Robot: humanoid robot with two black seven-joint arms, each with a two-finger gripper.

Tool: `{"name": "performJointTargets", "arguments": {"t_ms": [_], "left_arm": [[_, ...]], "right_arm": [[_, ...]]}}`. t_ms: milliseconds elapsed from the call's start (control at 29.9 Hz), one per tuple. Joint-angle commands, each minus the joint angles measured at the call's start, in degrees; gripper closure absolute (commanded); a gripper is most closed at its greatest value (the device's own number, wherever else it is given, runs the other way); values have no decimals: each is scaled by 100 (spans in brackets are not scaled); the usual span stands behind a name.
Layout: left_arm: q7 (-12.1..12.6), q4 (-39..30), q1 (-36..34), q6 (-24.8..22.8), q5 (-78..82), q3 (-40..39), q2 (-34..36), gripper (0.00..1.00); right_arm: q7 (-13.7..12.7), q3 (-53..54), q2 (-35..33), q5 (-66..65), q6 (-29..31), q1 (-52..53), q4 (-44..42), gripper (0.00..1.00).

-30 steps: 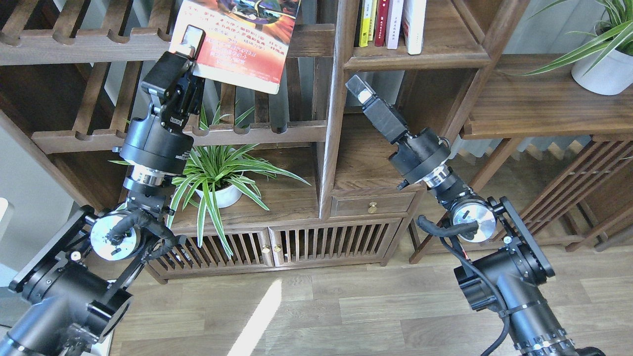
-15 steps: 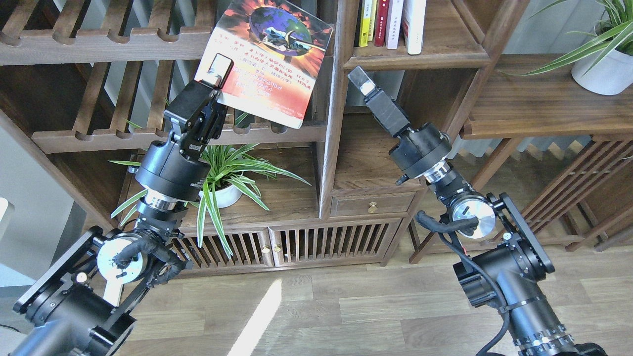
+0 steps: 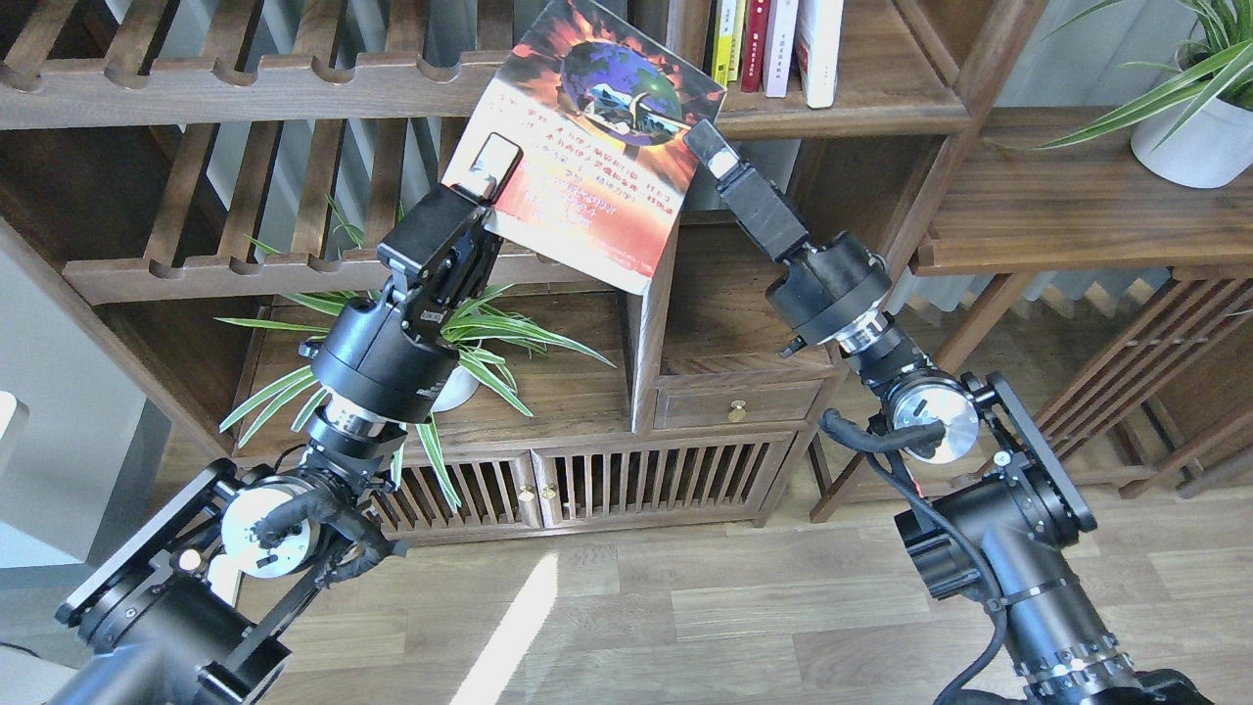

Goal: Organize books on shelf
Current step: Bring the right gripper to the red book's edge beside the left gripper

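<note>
Red-orange paperback with a dark globe picture [image 3: 597, 166]: not yet shelved. Hung tilted in the air, below and to the left of the narrow solid-plank walnut shelf [image 3: 881, 113], with its upper right corner close to that shelf's front left end. Was pinched at its left edge by the black two-finger left gripper [image 3: 487, 191], clamped firmly on the cover.

Seen just below the shelf's left end: the black right gripper [image 3: 715, 157], pointing up at the paperback's right edge. Looked to be touching or just beside that edge; could not tell which. Could not tell either whether clenched or released, since seen as one dark bar with a pale tip.

Already standing upright on the shelf, in a tight row at its left end: two slim yellow books [image 3: 722, 44], slim red book [image 3: 754, 44], thin pale lilac-white book [image 3: 780, 44], large white book [image 3: 820, 49]. Bare board left to the right of that row, so room for one more.

Judged roughly at the last stage: five books placed, one in hand. Left to do, by this reading: lift the paperback to shelf height, turn it upright, possibly steady or pass it with the right gripper, slide it in beside the white book, let go.

Worth minding below and left of the shelf: the notched slatted racks [image 3: 245, 88] and the green-and-white striped potted plant [image 3: 460, 338], both close to the left arm's path.
</note>
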Motion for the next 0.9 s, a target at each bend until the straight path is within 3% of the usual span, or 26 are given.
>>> {"name": "performJointTargets", "arguments": {"t_ms": [0, 869], "left_arm": [[1, 3, 1, 0, 2, 8, 2, 97], [-8, 125, -35, 0, 2, -27, -78, 95]], "right_arm": [[0, 0, 0, 0, 0, 55, 0, 8], [9, -606, 0, 18, 0, 398, 27, 14]]}}
